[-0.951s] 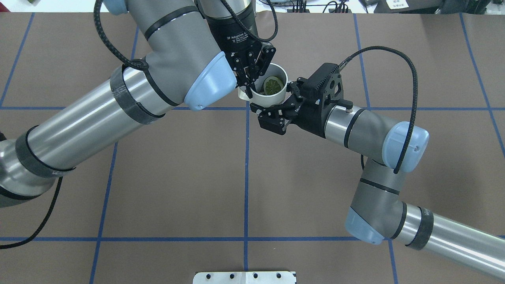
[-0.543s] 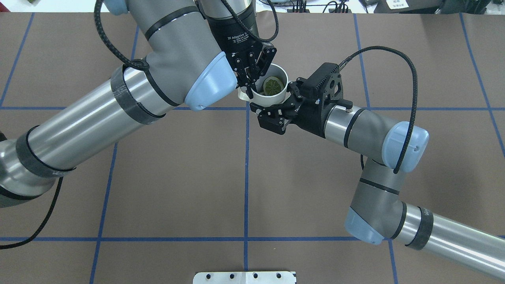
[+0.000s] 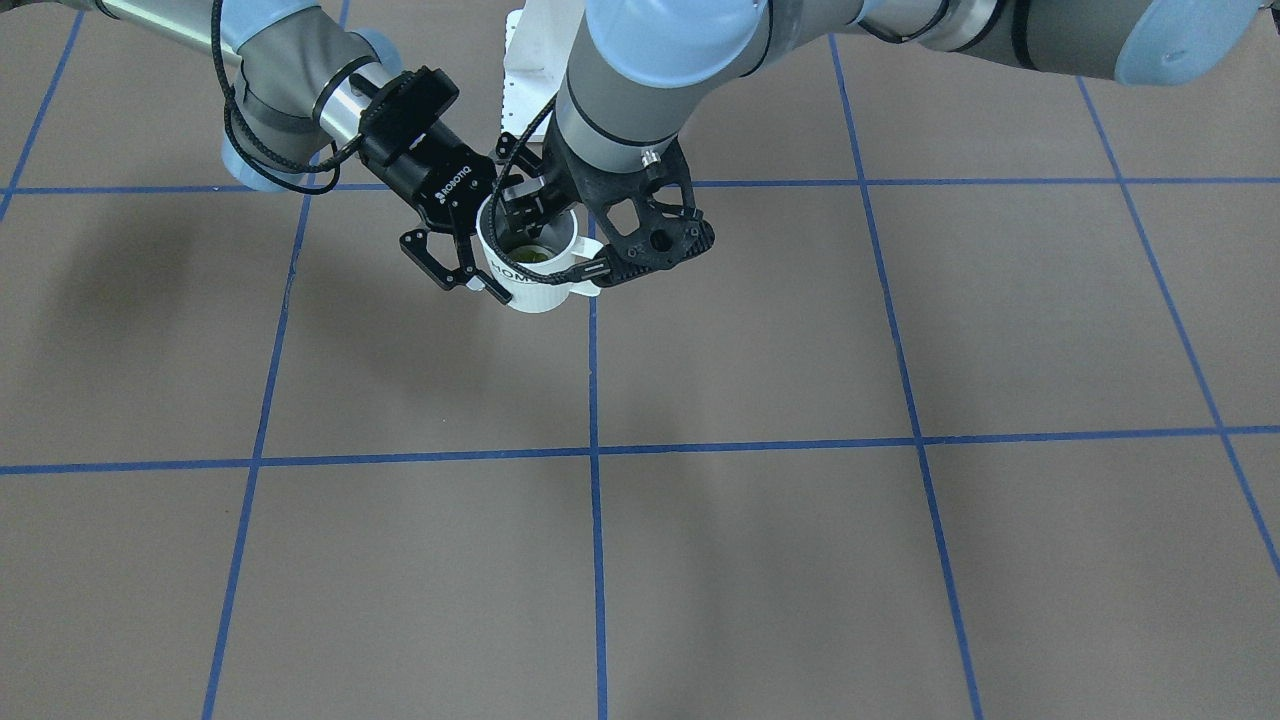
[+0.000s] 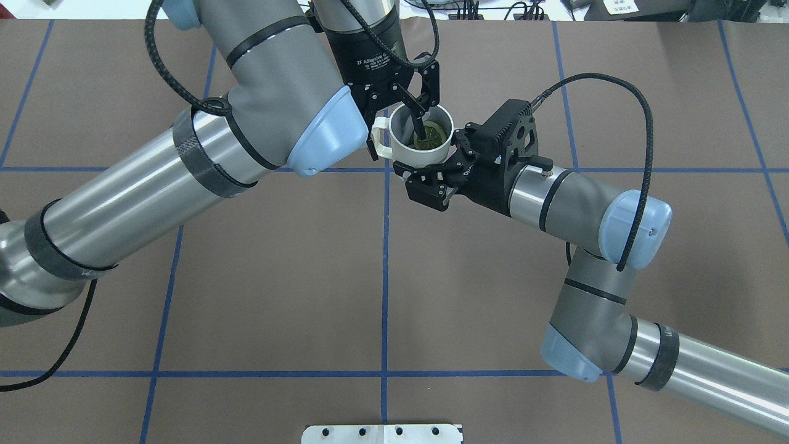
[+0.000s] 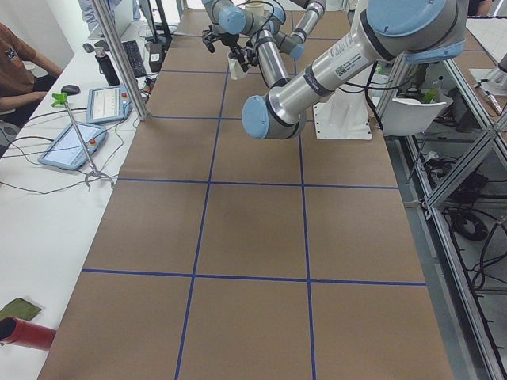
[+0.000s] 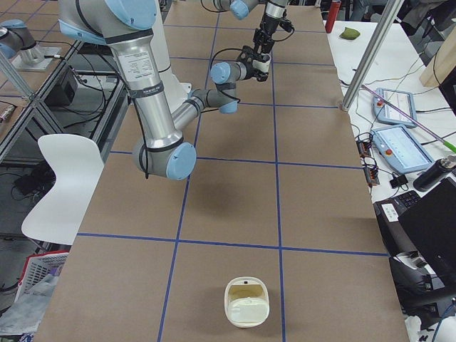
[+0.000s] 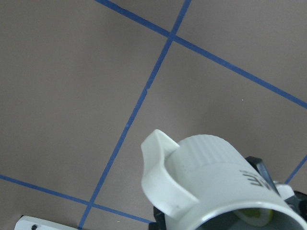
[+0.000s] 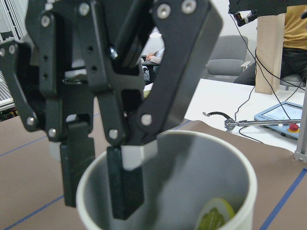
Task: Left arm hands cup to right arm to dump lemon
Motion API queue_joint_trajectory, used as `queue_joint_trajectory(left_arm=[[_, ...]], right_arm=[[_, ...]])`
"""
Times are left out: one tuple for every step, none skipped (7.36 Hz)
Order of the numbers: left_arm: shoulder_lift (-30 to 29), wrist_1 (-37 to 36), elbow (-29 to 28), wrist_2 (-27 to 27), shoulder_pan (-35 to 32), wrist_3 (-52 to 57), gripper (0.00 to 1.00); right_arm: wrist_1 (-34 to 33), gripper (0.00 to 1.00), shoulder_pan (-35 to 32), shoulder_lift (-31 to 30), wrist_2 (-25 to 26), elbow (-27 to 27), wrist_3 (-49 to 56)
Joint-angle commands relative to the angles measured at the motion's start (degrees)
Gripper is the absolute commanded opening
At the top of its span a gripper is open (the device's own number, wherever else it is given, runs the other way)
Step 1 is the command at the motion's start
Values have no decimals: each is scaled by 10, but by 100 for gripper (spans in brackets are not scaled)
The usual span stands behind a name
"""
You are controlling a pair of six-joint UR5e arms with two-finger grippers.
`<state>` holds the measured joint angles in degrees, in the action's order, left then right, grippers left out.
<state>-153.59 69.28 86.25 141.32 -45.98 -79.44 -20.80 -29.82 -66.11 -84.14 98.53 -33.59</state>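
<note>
In the front-facing view the right tool (image 3: 490, 245) is clamping the cup (image 3: 540, 285) by its wall from the side, probably so that a wrist roll can tip it. The cup is hanging upright above the surface (image 3: 700, 560), so the lemon (image 3: 530, 256) is lying safely inside. In the overhead view the left tool (image 4: 396, 137) is standing spread over the rim (image 4: 446, 118), one finger (image 4: 421, 125) dipping inside and the other hanging outside by the handle (image 4: 381, 139). Neither is appearing to press the wall (so the weight is judged to be resting on the right tool alone). From the table's left end both tools are showing too small to add anything. From the right end a cream tub (image 6: 246, 303) is sitting well apart from both tools, possibly the dumping place. The left wrist camera is showing the cup just below its tool. The right wrist camera is showing the spread fingers straddling the rim directly ahead of its tool.
</note>
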Motion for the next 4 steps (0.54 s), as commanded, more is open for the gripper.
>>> queue_joint_trajectory(left_arm=[[0,1,1,0,-1,1,100],[0,1,1,-1,-2,1,100],[0,-1,1,-1,-9,2,100],[2,-1,1,-1,-16,5,100]], right_arm=[[-1,54,-2,-4,-1,-1,0],[-2,48,-4,-5,-1,-2,0],[-23,42,-13,-12,-3,1,1],[-39,29,-37,-20,-27,1,1]])
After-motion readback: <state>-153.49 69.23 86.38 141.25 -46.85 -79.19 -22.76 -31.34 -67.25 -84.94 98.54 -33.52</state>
